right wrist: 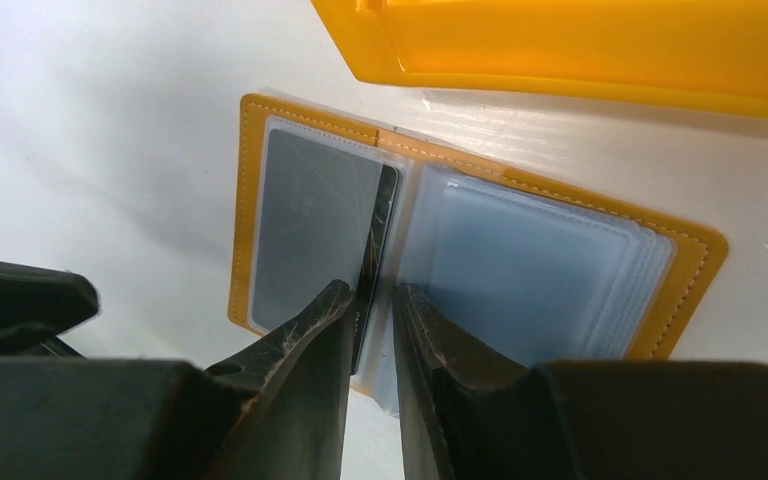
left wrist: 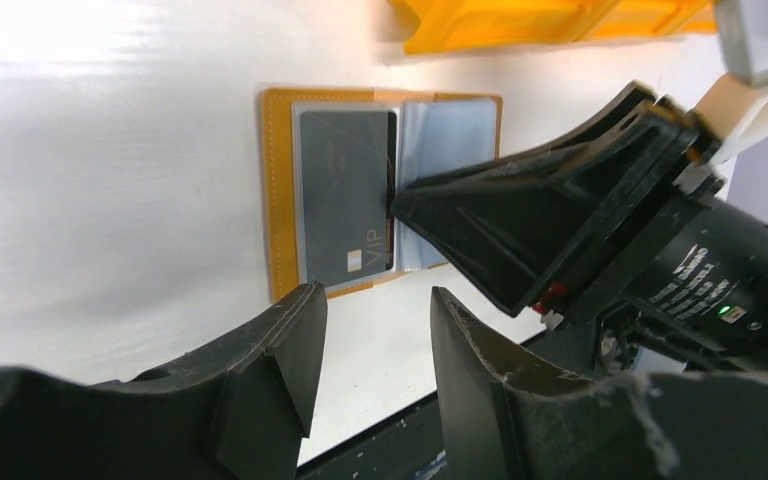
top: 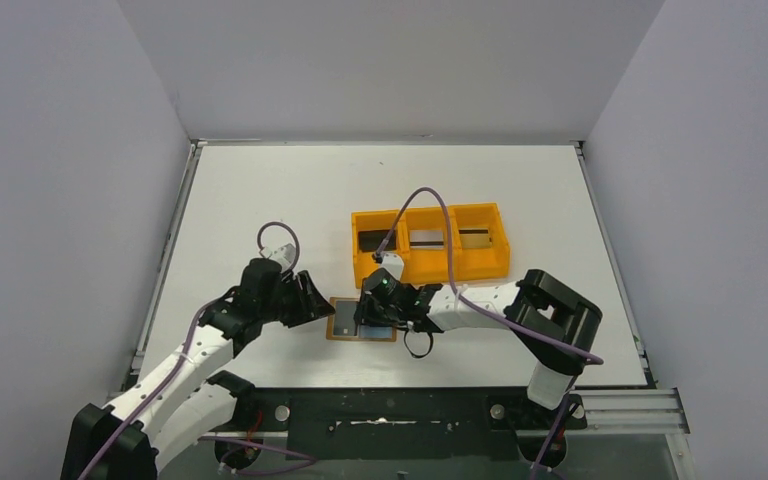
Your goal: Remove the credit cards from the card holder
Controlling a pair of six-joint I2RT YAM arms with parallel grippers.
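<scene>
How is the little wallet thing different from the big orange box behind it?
The card holder lies flat and open like a book; the orange tray stands up with tall walls. The card holder is tan-orange with clear pockets; the tray is bright orange all over. The card holder shows two pages, one holding a dark card; the tray has three compartments. Both sit on the white table.

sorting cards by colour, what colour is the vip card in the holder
Dark grey VIP card, best in left wrist view.
</scene>
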